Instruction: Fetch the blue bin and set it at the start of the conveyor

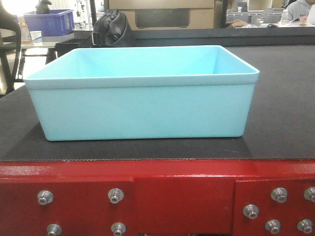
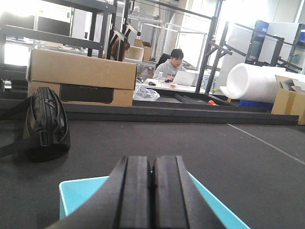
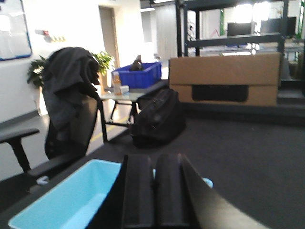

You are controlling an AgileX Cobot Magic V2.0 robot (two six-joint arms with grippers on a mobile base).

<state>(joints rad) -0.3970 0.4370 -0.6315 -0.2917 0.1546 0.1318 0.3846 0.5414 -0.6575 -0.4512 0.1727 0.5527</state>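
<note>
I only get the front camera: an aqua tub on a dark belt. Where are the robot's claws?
Observer: Both wrist cameras look down at the tub. The left claw is shut, above it.
Operator: And the other one?
Observer: The right claw is shut too, gripping nothing.
Operator: Anything behind the tub I'm missing?
Observer: A person works at a laptop beyond the belt.
</note>
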